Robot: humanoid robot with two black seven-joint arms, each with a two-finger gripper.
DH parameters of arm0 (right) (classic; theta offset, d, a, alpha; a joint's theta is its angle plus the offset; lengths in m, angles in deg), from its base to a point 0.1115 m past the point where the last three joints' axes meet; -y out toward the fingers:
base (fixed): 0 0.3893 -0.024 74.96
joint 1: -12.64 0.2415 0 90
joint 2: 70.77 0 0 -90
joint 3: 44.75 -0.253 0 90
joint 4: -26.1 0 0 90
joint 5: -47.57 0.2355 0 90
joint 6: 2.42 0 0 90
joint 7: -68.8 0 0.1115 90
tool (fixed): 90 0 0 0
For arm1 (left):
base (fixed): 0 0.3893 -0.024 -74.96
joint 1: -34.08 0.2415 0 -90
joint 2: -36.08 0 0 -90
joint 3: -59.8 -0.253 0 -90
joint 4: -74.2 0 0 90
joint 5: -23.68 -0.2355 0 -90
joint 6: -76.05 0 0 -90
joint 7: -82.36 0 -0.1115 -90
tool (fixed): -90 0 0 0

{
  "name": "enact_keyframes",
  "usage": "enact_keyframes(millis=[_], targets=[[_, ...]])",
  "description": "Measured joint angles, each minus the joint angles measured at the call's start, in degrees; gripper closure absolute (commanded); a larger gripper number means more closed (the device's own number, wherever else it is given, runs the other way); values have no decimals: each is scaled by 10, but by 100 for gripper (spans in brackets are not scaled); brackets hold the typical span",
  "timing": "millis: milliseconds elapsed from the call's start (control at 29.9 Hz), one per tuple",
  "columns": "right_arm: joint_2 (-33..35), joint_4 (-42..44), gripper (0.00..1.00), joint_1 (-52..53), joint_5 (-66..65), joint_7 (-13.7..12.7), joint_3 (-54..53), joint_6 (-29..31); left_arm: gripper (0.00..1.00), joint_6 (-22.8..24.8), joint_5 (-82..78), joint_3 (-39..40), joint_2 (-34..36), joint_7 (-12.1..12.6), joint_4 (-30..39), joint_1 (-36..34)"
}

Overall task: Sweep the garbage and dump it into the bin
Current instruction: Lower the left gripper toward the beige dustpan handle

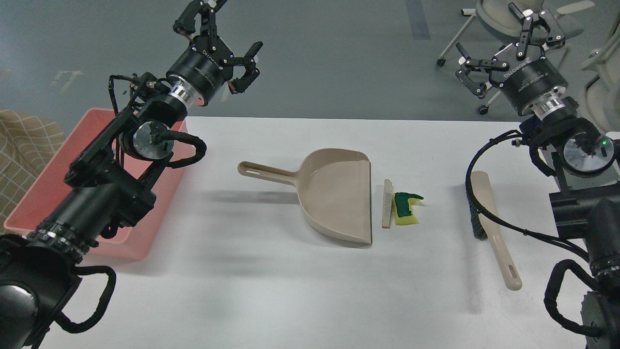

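The bread slice [386, 203] lies on edge on the white table, just right of the beige dustpan [334, 194]. The yellow sponge with a green face [406, 209] touches the bread's right side. The pink bin [58, 179] stands at the table's left end, partly hidden by my left arm. My left gripper [220, 36] is open and empty, raised above the bin's far right corner. My right gripper [508, 48] is open and empty, raised beyond the table's far right edge. The beige brush [491, 225] lies at the right.
The dustpan's handle [264, 172] points left toward the bin. A black cable [472, 194] from my right arm loops over the brush's head. Chairs [489, 19] stand on the floor beyond the table.
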Motion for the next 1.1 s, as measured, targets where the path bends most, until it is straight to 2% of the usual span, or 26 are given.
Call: enact_keyframes(millis=[167, 401, 668, 769, 936, 1103], targets=[[1, 0, 0, -15, 0, 0, 0, 0, 2, -9, 0, -32, 54, 0, 84, 49], [2, -22, 0, -41, 0, 0, 0, 0, 3, -71, -3, -36, 122, -7, 228, 126], [12, -39, 0, -48, -1, 0, 0, 0, 3, -79, -39, -30, 206, -20, 328, 247], [16, -39, 0, -48, -1, 0, 0, 0, 3, -97, -98, -26, 216, -26, 354, 288], [21, -42, 0, -48, -1, 0, 0, 0, 12, -151, -195, -32, 205, -27, 405, 352], [25, -45, 0, -48, -1, 0, 0, 0, 16, -187, -290, -48, 163, -27, 406, 375]])
